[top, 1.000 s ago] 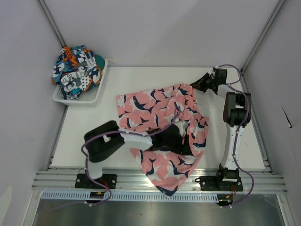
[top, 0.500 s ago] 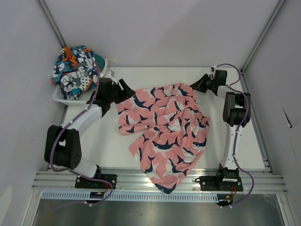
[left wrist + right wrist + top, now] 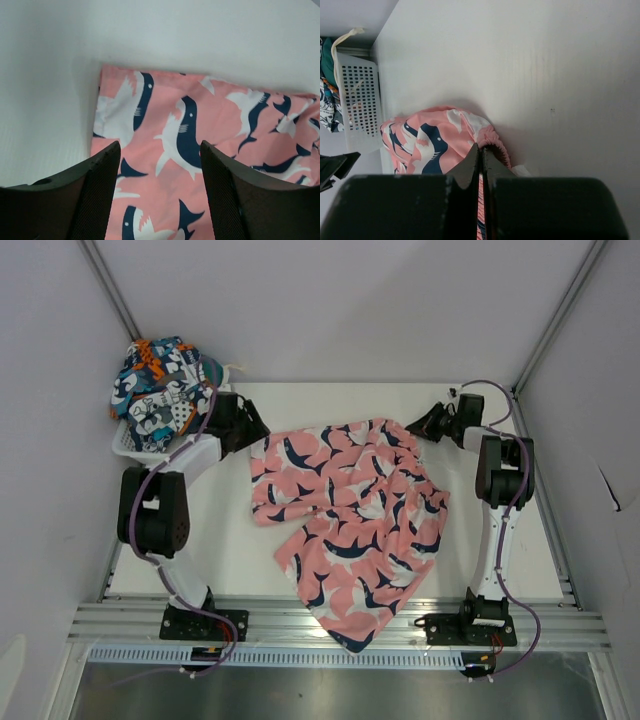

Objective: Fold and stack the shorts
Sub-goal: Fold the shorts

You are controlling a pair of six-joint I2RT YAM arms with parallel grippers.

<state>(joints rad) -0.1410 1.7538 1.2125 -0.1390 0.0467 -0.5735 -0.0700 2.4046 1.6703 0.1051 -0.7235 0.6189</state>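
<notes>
Just white table (image 3: 230,540), grey walls (image 3: 330,310), shorts (image 3: 350,510)

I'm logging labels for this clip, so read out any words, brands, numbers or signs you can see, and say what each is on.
No text can be read in any view.
The pink shark-print shorts: only sharks, no lettering.
The patchwork shorts in the white basket: only pattern; any label is too small to tell.
The table: no markings show.

White table (image 3: 200,540) under my arms, and the pink shark-print shorts (image 3: 350,515) sprawl rumpled across its middle, one leg spilling over the near edge. At my far left corner sits a white slotted basket (image 3: 130,445), apart from them.
</notes>
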